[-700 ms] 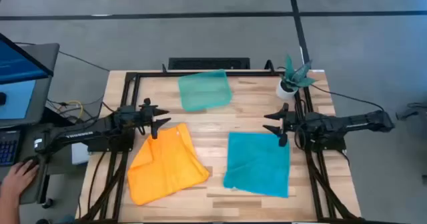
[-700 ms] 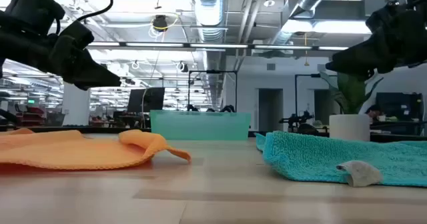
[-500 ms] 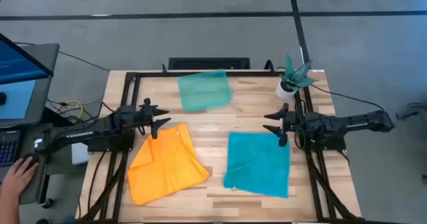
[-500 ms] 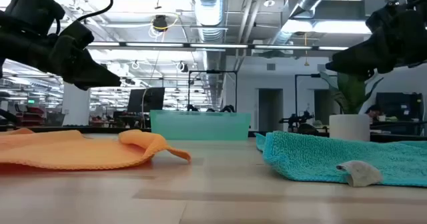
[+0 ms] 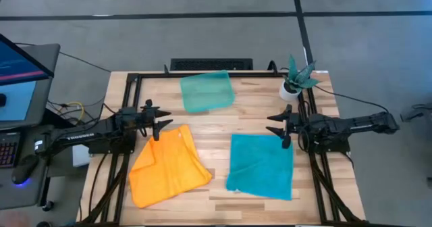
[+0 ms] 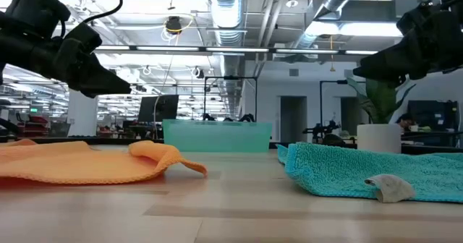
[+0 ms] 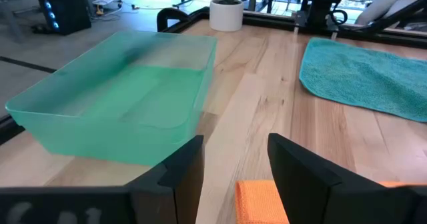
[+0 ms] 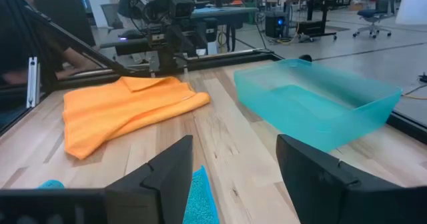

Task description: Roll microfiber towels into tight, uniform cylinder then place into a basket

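The orange towel (image 5: 167, 166) lies crumpled on the table's near left, with part of it folded over; it also shows in the right wrist view (image 8: 120, 107). The teal-blue towel (image 5: 261, 165) lies spread flat at the near right. The pale-green basket (image 5: 206, 91) stands at the far middle; it also shows in the left wrist view (image 7: 120, 94). My left gripper (image 5: 162, 122) hangs open above the orange towel's far corner (image 7: 260, 201). My right gripper (image 5: 275, 127) hangs open above the teal towel's far edge. Both are empty.
A small white pot with a green plant (image 5: 295, 82) stands at the far right corner. A black frame (image 5: 202, 73) runs around the table. Bare wood lies between the two towels and in front of the basket.
A person's hand at the picture's lower left, beside the table, has drawn out of view. Both arms and both towels have kept still.
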